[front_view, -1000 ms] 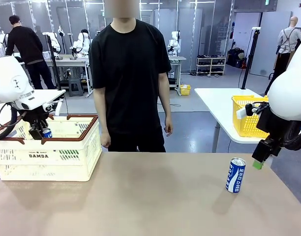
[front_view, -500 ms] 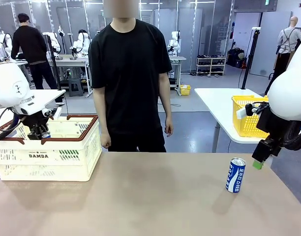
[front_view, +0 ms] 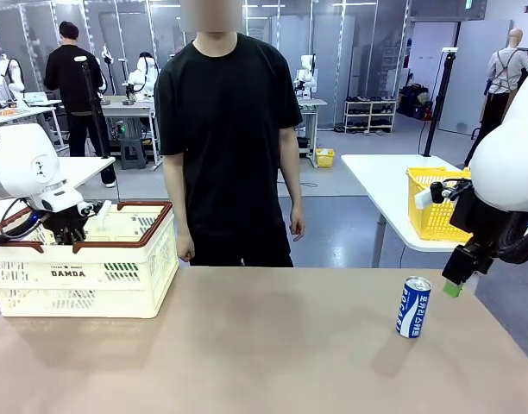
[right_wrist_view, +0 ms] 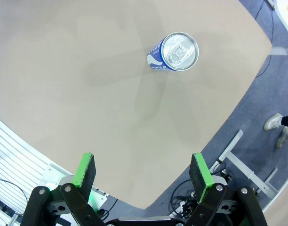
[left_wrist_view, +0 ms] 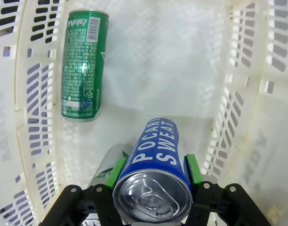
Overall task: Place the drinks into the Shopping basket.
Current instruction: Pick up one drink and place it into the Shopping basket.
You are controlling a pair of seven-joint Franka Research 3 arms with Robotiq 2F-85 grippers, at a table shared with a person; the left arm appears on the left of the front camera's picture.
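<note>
Item: your left gripper [left_wrist_view: 153, 165], clamped on a blue can [left_wrist_view: 156, 148], had sunk from rim height deep into the basket [front_view: 83, 289], above a green can [left_wrist_view: 83, 66] lying flat.
Item: your right gripper [right_wrist_view: 143, 172] had not moved. Its jaws were wide and empty, hovering near the second blue can [front_view: 412, 307] standing on the table [front_view: 247, 345].

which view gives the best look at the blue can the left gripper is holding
The left wrist view: the blue can fills the foreground, lettering readable, clamped in the left gripper. In the front view the Shopping basket wall hides it. The right wrist view looks at a second blue can on the table.
</note>
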